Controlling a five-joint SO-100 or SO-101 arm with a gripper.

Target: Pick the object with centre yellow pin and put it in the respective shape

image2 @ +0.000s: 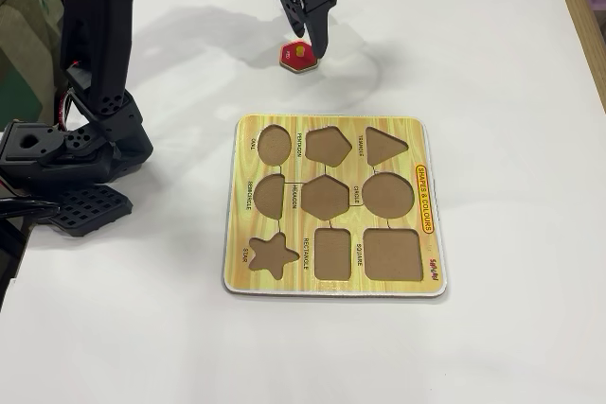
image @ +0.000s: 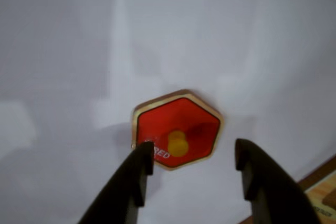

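Claw (image: 193, 158): mine, part open, gripping nothing.
Piece (image: 177, 128): flat on the table (image2: 492, 63), under my fingers, well apart from the board (image2: 331, 125).
Risk: a finger pushes the rim; the knob (image: 178, 144) slips free.

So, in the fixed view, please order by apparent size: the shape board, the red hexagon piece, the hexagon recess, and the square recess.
1. The shape board, by far the largest.
2. The square recess.
3. The hexagon recess, slightly smaller than the square.
4. The red hexagon piece, the smallest; it lies farther from the camera, so it may look smaller than it is.
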